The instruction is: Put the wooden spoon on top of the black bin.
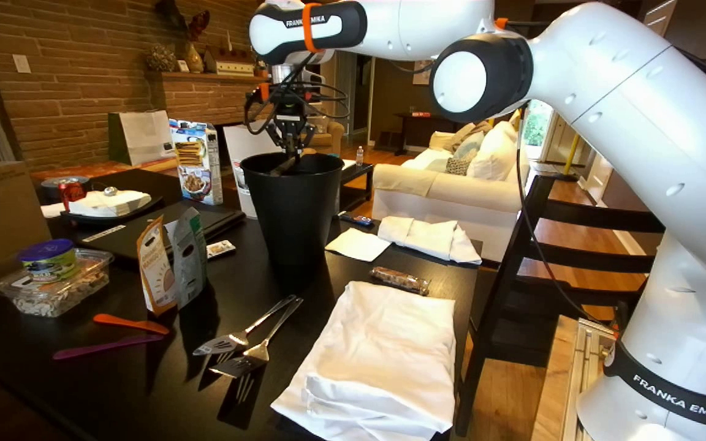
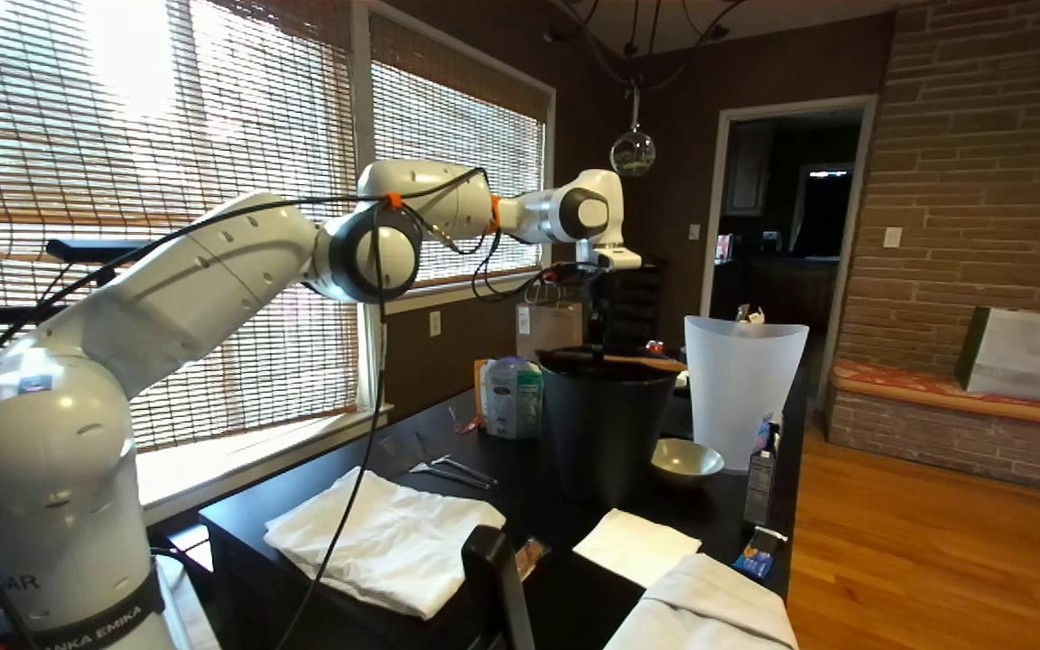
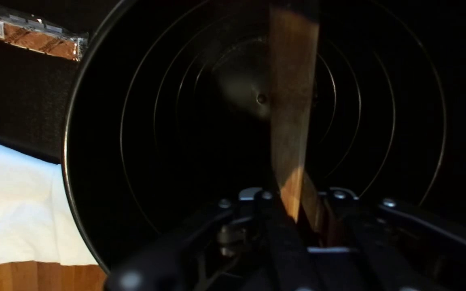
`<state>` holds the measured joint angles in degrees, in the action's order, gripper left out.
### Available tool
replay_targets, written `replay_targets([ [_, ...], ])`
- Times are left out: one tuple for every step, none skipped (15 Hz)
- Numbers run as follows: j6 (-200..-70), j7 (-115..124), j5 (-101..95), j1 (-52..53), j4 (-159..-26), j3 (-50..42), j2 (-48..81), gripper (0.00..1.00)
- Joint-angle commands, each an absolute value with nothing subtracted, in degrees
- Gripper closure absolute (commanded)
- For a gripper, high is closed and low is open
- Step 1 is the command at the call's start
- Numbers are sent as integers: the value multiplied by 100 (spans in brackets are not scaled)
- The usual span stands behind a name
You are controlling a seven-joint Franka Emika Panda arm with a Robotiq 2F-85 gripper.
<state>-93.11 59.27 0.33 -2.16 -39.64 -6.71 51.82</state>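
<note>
While the gripper [image 1: 293, 153] hangs over the mouth of the black bin [image 1: 295, 214], its jaws are drawn nearly together on the wooden spoon [image 3: 293, 81], which they look to have hold of. The spoon lies roughly level across the bin's mouth; in an exterior view it pokes past the rim on one side. Whether its weight already rests on the rim, I cannot tell. By my judgement the picking up and carrying are done; what is left is to settle the spoon, let go and lift away. The wrist view shows no lid, just rings running down to the base, so the spoon probably needs support on both sides of the rim or it could drop in.

Just beside the bin sits a metal bowl [image 2: 687, 459], with a tall pale plastic bin [image 2: 741, 388] next to it. Near the bin on the dark table [image 1: 163, 392] are a flat napkin [image 1: 359, 244], a wrapped snack bar [image 1: 399, 280] and two standing pouches [image 1: 189, 263]. Farther out lie two metal servers [image 1: 227, 344], a folded white cloth [image 1: 390, 355], an orange knife [image 1: 131, 323] and a purple knife [image 1: 108, 346]. A cereal box [image 1: 198, 165] stands behind, and past the table is a cream sofa [image 1: 451, 199]. None of these seems to block the spoon; the pale bin is the one I would mind on a sideways exit.
</note>
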Motion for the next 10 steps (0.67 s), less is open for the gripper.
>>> replay_targets([
  [-9193,6061,124,-251,-3601,-634,5444,95],
  [-9195,6072,124,-250,-3584,-634,5456,95],
  [-9197,6081,125,-249,-3571,-633,5464,95],
  [-9200,6092,126,-245,-3561,-631,5471,95],
  [-9205,6103,124,-242,-3552,-631,5477,95],
  [-9211,6114,124,-240,-3534,-630,5490,95],
  [-9213,6126,125,-238,-3507,-627,5507,95],
  [-9213,6140,129,-238,-3487,-622,5523,95],
  [-9217,6155,128,-236,-3472,-621,5532,95],
  [-9216,6167,125,-233,-3463,-619,5542,95],
])
